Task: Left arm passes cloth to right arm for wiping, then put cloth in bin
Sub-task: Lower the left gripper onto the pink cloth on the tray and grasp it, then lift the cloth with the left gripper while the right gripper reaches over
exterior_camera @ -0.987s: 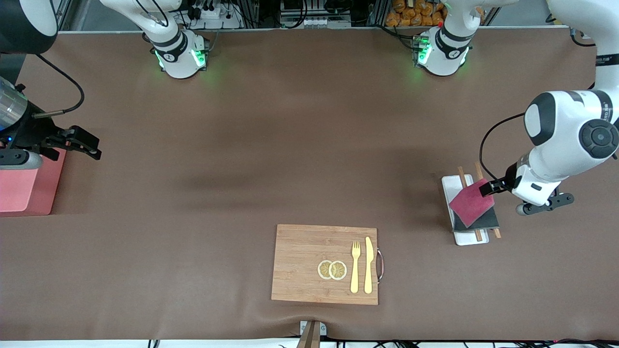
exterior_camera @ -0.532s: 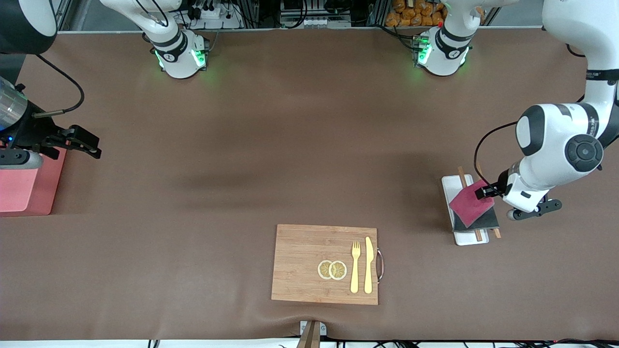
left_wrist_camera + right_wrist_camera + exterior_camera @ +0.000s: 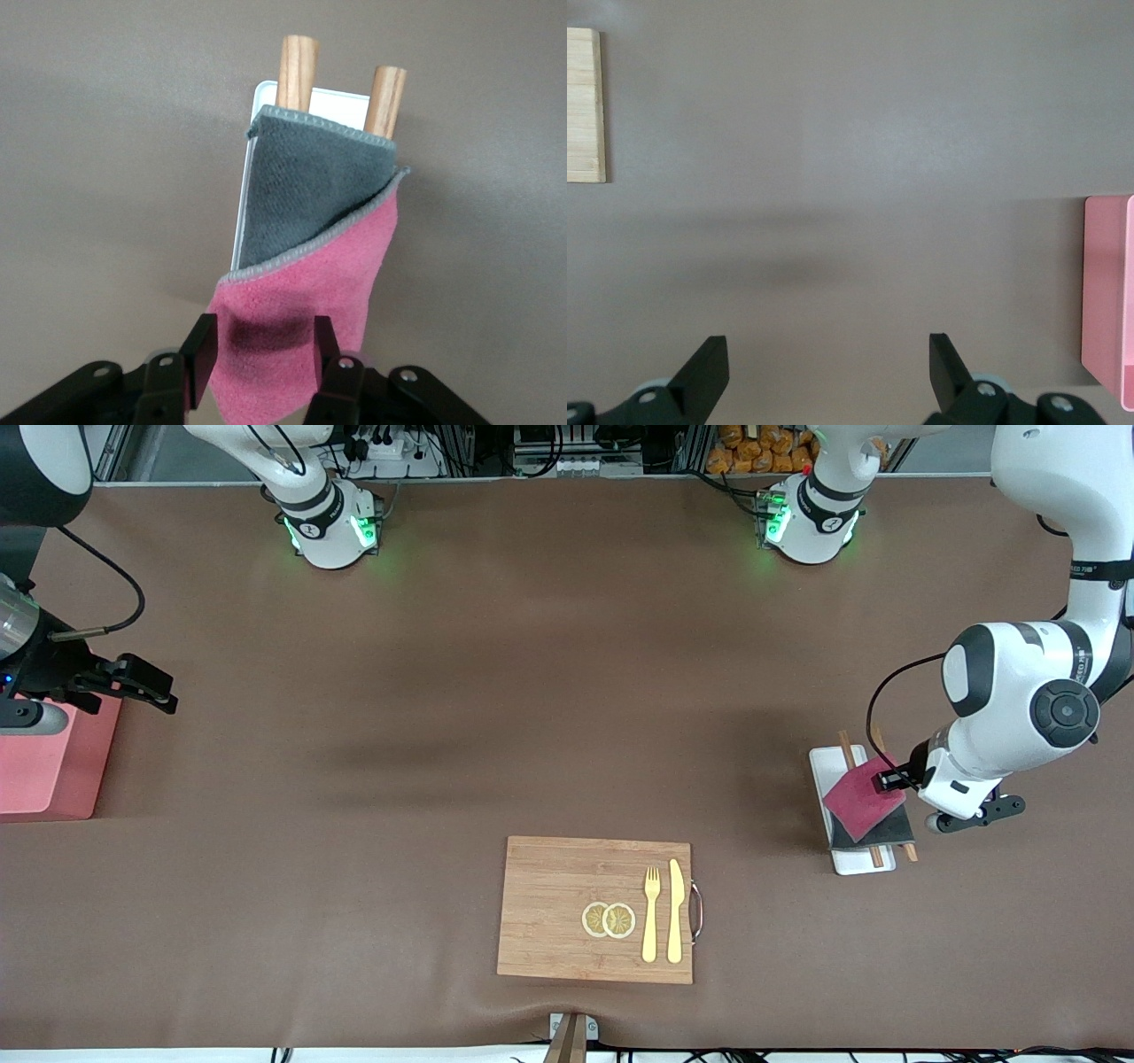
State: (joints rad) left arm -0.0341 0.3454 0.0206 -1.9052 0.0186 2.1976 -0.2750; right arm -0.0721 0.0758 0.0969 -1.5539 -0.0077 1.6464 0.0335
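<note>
The cloth (image 3: 859,802) lies folded on a white oblong tray (image 3: 822,766), crimson-pink face over dark grey, at the left arm's end of the table. My left gripper (image 3: 889,780) is low at the cloth's pink corner. In the left wrist view the cloth (image 3: 310,266) lies between the open fingers of my left gripper (image 3: 263,354), which stand either side of the corner. My right gripper (image 3: 146,686) is open and empty beside the salmon-pink bin (image 3: 44,766). In the right wrist view my right gripper (image 3: 828,372) is over bare table, with the bin (image 3: 1106,292) at the edge.
Two wooden sticks (image 3: 297,71) lie under the cloth across the tray. A wooden cutting board (image 3: 549,908) near the front camera carries two lemon slices (image 3: 609,919), a yellow fork (image 3: 651,917) and a knife (image 3: 675,912).
My left arm has lowered its gripper onto the cloth's pink corner. My right gripper has barely moved.
</note>
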